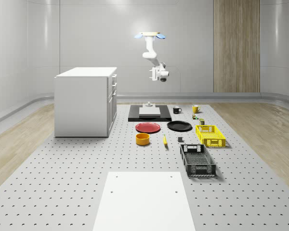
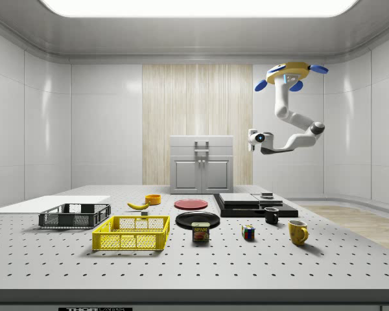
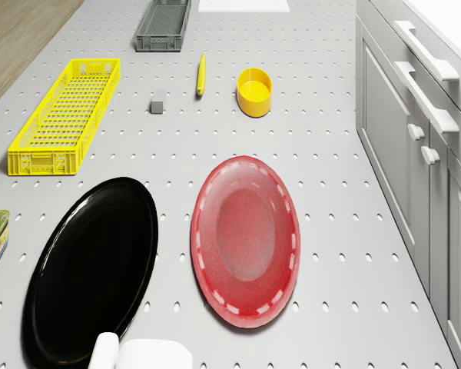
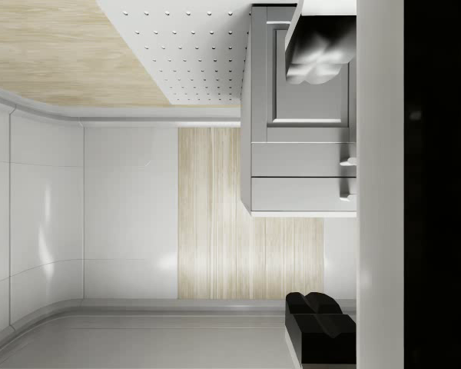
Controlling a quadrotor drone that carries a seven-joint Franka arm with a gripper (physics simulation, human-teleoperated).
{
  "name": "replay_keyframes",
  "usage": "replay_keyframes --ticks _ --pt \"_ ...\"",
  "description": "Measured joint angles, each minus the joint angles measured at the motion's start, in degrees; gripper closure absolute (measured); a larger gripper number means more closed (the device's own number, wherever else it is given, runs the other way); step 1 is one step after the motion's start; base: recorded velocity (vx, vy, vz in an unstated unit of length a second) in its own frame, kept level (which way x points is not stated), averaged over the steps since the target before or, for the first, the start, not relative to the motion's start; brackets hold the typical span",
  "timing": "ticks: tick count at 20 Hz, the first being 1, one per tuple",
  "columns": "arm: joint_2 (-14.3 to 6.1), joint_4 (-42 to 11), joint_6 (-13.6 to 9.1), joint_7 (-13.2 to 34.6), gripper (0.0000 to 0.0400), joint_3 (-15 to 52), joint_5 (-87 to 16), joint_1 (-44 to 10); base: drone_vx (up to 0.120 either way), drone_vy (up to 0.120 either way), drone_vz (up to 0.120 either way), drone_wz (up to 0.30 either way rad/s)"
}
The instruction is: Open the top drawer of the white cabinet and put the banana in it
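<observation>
Plainly, "SPAM" on the can (image 2: 200, 232).

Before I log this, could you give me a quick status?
Drone hovering high, gripper in air. Banana on table, untouched. Cabinet drawers shut.

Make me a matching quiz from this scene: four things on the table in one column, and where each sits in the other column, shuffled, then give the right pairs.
Things:
1. banana
2. yellow crate
3. red plate
4. drone

Places, by the whole-scene view:
A. hovering in the air above the far end of the table
B. beside the black plate, on its left
C. between the yellow bowl and the black crate
D. near the table's right edge, behind the black crate

Pairs: 1-C, 2-D, 3-B, 4-A
</observation>
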Motion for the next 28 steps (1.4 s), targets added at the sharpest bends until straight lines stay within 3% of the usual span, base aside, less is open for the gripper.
replay_keyframes --ticks 28 --pt "-4.88 -0.63 4.37 3.17 0.0 -1.61 -3.82 4.68 0.12 -0.12 0.0 0.0"
